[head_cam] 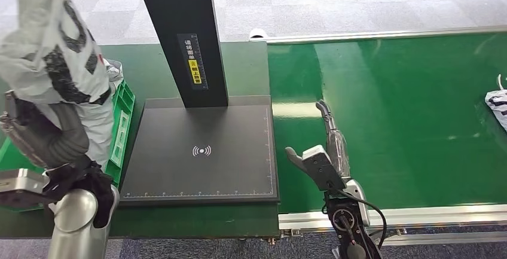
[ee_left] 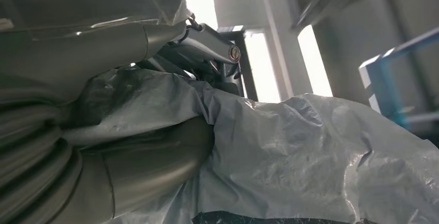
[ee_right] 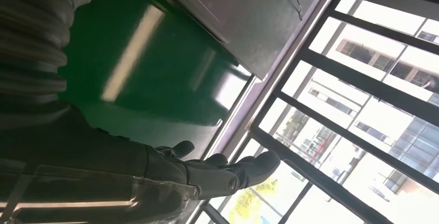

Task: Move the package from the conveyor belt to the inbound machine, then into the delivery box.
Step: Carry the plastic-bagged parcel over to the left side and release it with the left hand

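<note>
Left hand (head_cam: 36,133) raised at near left, gripping the grey-and-black package (head_cam: 57,49) above the green delivery box (head_cam: 122,121), right hand (head_cam: 323,151) holding nothing with fingers spread over the green conveyor belt (head_cam: 406,121), black inbound machine (head_cam: 203,151) between them, another package (head_cam: 497,106) far right.

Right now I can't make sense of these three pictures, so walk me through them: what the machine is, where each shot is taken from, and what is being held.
This is a humanoid robot with two silver arms ending in hands. The wide picture is from its head, looking down. Its left hand holds up a grey-white package with black print, above a green delivery box. In the middle stands the inbound machine, a black plate with a post. To the right runs the green conveyor belt, where the right hand hovers open, holding nothing; another package lies at the belt's far edge. The other two pictures come from wrist cameras, turned sideways: the left one shows the held package close up.
</note>
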`<move>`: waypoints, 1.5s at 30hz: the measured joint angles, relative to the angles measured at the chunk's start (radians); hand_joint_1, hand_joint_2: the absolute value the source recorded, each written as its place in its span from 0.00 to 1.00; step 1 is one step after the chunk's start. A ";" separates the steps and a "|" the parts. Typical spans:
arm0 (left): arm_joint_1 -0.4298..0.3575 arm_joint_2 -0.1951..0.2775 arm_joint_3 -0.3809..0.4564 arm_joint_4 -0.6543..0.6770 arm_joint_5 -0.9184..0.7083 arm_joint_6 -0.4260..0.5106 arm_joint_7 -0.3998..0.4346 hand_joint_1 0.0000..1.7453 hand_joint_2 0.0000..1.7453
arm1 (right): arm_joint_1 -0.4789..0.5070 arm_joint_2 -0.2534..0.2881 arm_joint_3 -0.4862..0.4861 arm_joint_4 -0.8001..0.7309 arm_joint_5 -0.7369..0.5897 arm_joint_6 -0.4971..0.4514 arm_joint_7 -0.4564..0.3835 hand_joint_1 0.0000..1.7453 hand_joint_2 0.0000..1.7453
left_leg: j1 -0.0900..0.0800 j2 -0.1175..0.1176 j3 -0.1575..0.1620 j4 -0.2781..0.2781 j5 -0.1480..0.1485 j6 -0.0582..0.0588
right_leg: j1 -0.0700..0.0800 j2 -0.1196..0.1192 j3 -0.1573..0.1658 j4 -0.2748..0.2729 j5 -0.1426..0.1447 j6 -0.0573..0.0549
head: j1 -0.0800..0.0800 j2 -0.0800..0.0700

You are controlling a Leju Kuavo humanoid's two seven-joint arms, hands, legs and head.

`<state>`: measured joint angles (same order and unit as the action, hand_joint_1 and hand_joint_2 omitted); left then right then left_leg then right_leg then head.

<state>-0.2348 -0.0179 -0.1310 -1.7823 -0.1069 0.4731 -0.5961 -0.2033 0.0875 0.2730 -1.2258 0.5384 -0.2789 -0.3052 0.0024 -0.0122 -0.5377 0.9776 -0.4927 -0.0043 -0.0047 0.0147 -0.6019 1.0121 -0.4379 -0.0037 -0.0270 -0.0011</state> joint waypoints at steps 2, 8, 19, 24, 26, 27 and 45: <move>0.003 0.003 0.017 -0.043 0.001 0.004 0.000 1.00 1.00 | 0.007 -0.001 -0.005 -0.013 0.000 0.000 0.000 0.00 1.00 | 0.000 0.000 0.000 0.000 0.000 0.000 | 0.000 0.000 0.000 0.000 0.000 0.000 | 0.000 0.000; -0.050 0.024 0.070 -0.011 -0.121 0.035 0.135 1.00 1.00 | 0.013 -0.001 -0.008 -0.040 0.009 0.009 0.001 0.00 1.00 | 0.000 -0.002 0.001 0.000 0.001 0.000 | 0.000 -0.001 0.001 0.000 0.000 0.000 | 0.000 0.000; -0.456 0.234 0.293 0.866 -0.474 0.092 0.300 1.00 1.00 | 0.017 0.001 0.018 -0.080 0.002 0.033 0.019 0.00 1.00 | 0.004 0.005 0.001 0.000 0.005 -0.005 | 0.004 0.005 -0.002 0.001 0.005 -0.007 | 0.000 0.000; -0.513 0.291 0.294 1.075 -0.654 0.112 0.432 1.00 1.00 | 0.015 0.000 0.028 -0.080 -0.015 0.033 0.019 0.00 1.00 | 0.004 0.004 -0.002 0.000 0.004 -0.005 | 0.004 0.005 -0.004 0.001 0.005 -0.006 | 0.000 0.000; -0.529 0.310 0.293 1.141 -0.688 0.114 0.457 1.00 1.00 | 0.015 0.000 0.032 -0.080 -0.020 0.032 0.019 0.00 1.00 | 0.004 0.004 -0.003 0.000 0.004 -0.005 | 0.004 0.005 -0.005 0.001 0.005 -0.006 | 0.000 0.000; -0.535 0.318 0.293 1.170 -0.700 0.114 0.466 1.00 1.00 | 0.015 -0.001 0.035 -0.080 -0.022 0.031 0.019 0.00 1.00 | 0.004 0.004 -0.003 0.000 0.004 -0.005 | 0.004 0.005 -0.006 0.001 0.005 -0.006 | 0.000 0.000; -0.582 0.327 0.374 1.337 -0.502 -0.166 0.402 0.00 0.75 | 0.001 -0.009 0.055 -0.071 -0.045 0.025 0.018 0.00 1.00 | 0.004 0.003 -0.004 0.000 0.004 -0.005 | 0.004 0.004 -0.006 0.001 0.005 -0.006 | 0.000 0.000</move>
<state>-0.8163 0.3087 0.2429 -0.4451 -0.6086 0.3070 -0.1945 -0.2026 0.0789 0.3285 -1.2972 0.4938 -0.2537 -0.2868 0.0063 -0.0097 -0.5419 0.9778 -0.4885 -0.0093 -0.0003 0.0192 -0.6082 1.0129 -0.4332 -0.0102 -0.0266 -0.0011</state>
